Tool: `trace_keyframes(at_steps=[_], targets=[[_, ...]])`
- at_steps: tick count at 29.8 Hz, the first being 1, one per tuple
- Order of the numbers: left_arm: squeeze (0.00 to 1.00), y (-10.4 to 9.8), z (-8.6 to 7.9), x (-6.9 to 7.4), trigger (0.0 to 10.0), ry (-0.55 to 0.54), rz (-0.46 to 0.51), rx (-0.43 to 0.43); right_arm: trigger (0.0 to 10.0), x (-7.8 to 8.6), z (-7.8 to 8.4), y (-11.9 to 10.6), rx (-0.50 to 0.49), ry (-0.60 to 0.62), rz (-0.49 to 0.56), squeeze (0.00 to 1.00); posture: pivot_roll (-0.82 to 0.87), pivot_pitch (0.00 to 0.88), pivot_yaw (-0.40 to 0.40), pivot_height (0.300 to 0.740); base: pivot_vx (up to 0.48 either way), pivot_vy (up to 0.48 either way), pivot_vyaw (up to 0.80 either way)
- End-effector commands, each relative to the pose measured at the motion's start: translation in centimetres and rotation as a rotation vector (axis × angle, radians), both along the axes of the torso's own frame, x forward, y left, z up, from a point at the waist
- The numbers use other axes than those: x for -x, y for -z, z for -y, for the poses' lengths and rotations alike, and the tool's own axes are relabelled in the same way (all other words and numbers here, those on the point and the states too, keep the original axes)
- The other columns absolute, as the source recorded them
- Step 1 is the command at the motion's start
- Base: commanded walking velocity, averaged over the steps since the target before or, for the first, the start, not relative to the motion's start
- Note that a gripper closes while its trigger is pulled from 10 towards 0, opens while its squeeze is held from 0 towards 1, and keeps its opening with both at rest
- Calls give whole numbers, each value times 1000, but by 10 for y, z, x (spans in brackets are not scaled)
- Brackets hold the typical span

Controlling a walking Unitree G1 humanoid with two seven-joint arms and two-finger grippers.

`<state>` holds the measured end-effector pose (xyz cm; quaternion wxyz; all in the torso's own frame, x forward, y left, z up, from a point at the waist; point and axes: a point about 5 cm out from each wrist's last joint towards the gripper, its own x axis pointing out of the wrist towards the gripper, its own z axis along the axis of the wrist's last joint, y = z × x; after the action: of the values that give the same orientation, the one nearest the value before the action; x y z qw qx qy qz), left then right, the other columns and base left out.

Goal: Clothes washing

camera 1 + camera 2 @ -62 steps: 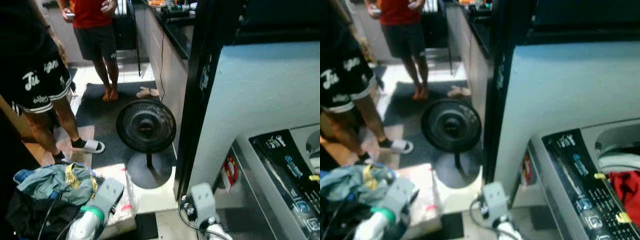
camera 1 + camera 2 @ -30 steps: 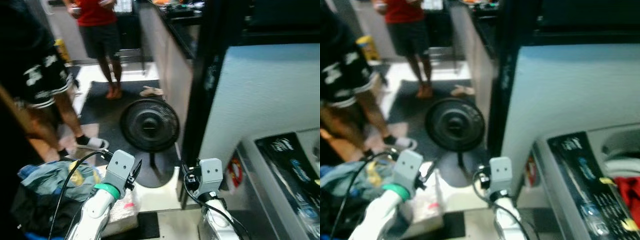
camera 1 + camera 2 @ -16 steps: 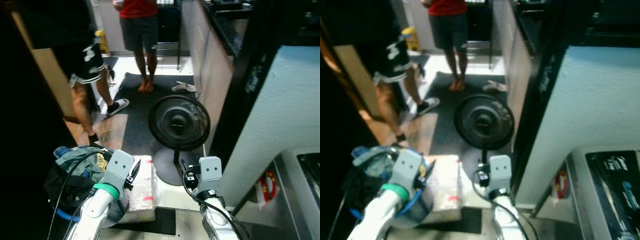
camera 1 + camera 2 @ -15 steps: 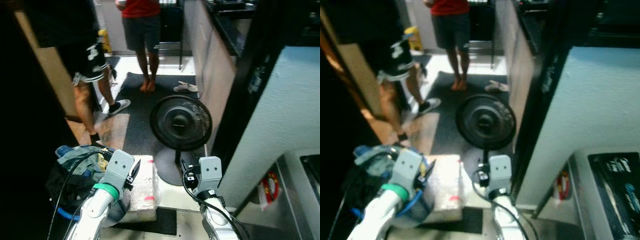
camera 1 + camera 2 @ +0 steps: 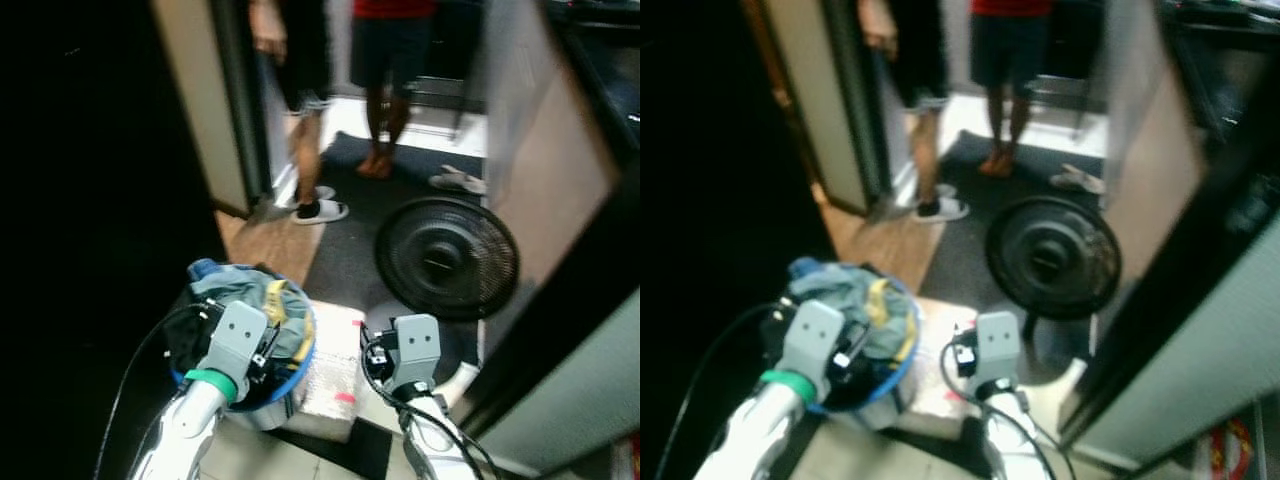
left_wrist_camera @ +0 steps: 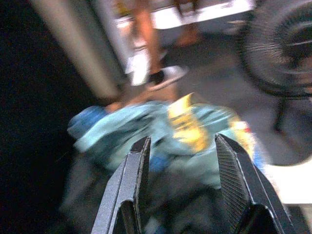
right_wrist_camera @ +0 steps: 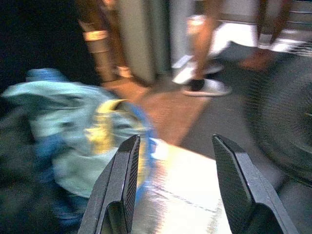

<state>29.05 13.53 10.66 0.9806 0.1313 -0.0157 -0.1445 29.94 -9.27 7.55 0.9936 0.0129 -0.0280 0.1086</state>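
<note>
A blue laundry basket point(image 5: 298, 362) heaped with clothes point(image 5: 248, 300), pale teal cloth with a yellow piece on top and dark garments below, stands on the floor point(image 5: 270, 245) at the robot's lower left, just beside a white wrapped block point(image 5: 332, 375). The left gripper point(image 6: 180, 146) hovers above the heap with its jaws apart and nothing between them; the teal and yellow cloth lies beyond its fingers point(image 6: 132, 180). The right gripper point(image 7: 173, 146) is also held forward with jaws apart and empty, over the white block, the basket off to one side of it. A black floor fan point(image 5: 446, 257) stands on a dark mat point(image 5: 340, 250) just past the block. Farther back, two people's legs point(image 5: 305, 160) show, one in white slides, the other barefoot. The frames are blurred.
</note>
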Motion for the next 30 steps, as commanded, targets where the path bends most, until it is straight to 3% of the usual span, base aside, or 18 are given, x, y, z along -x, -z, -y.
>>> trace_keyframes(at_steps=[1,10,12,14,21,30], targets=[[0,9,1,5,10000,-6,-34,-7,10000,3,-2,6,12,-19,-31,0,26,42,30,740,0,0,781],[0,11,3,5,10000,-19,-37,5,10000,5,-10,6,23,-62,-34,0,26,40,16,740,0,0,781],[0,17,3,5,10000,-39,-54,19,10000,8,-22,7,33,-135,-43,0,13,37,1,740,0,0,0],[0,18,4,5,10000,-38,-58,24,10000,8,-23,6,34,-146,-42,0,5,37,2,740,0,0,0],[0,16,17,2,10000,0,-50,38,10000,8,-16,6,29,-121,-44,0,-26,39,12,740,0,0,0],[0,12,27,-3,10000,62,-31,34,10000,5,-1,4,16,-36,-43,0,-55,38,41,740,401,0,0]])
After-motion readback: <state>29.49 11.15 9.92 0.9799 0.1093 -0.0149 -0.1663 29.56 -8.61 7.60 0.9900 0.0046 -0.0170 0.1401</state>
